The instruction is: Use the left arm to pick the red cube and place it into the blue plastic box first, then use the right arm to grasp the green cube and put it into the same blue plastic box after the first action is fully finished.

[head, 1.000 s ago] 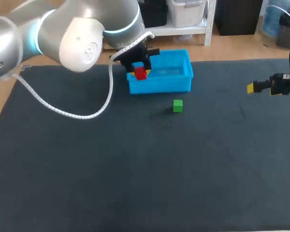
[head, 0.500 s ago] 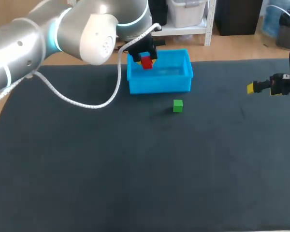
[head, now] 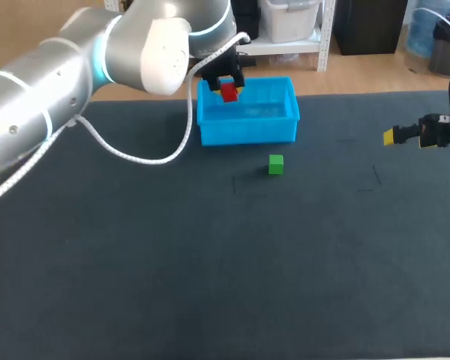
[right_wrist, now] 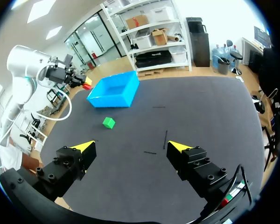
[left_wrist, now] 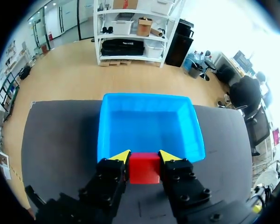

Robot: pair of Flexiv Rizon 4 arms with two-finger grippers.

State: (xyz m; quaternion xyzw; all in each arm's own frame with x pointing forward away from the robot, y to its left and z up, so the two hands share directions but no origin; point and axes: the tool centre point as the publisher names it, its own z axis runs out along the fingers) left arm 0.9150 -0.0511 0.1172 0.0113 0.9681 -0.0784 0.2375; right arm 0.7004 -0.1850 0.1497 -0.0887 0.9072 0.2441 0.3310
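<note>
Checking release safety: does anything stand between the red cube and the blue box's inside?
Nothing visible does. The left gripper holds the red cube at the rim of the blue box, whose floor is bare.

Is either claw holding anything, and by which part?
The left gripper holds the red cube by two opposite sides, over the blue plastic box. The right gripper is open and empty.

Dark charcoal matte tabletop point(head: 210, 285), wide and flat, one even colour. Faint thin line marks point(head: 235, 184) on its surface near the middle; the same kind of short strokes point(right_wrist: 165, 139) show in the right wrist view
</note>
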